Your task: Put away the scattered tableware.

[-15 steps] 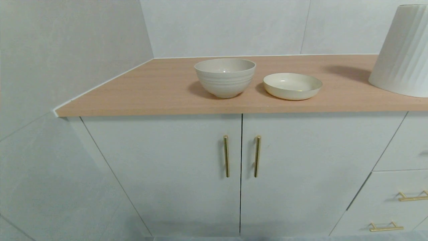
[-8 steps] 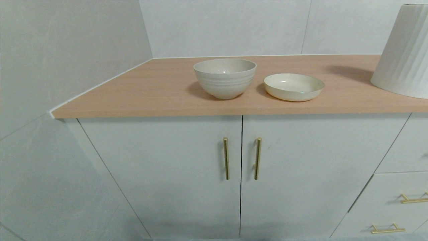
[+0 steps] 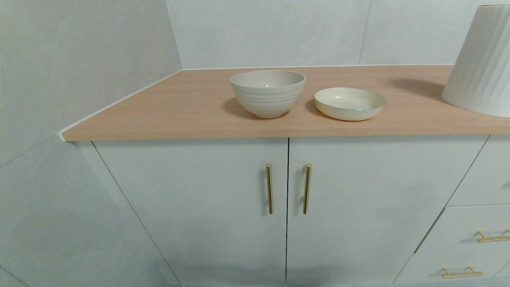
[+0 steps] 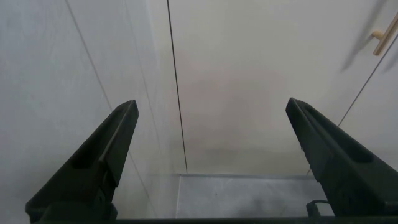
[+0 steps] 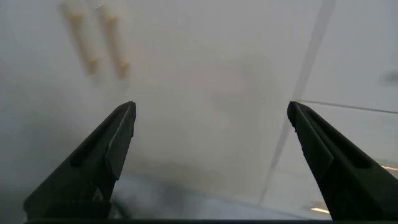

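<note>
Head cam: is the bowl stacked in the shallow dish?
No, the bowl stands on the countertop beside the shallow dish, with a gap between them.

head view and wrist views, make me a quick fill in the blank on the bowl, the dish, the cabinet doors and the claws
1. The deep bowl stands to the robot's ____ of the shallow dish.
2. Both sit on the wooden countertop, above two cabinet doors that are ____.
3. The left claw and the right claw are both ____, holding nothing.

Missing words: left; shut; open.
</note>
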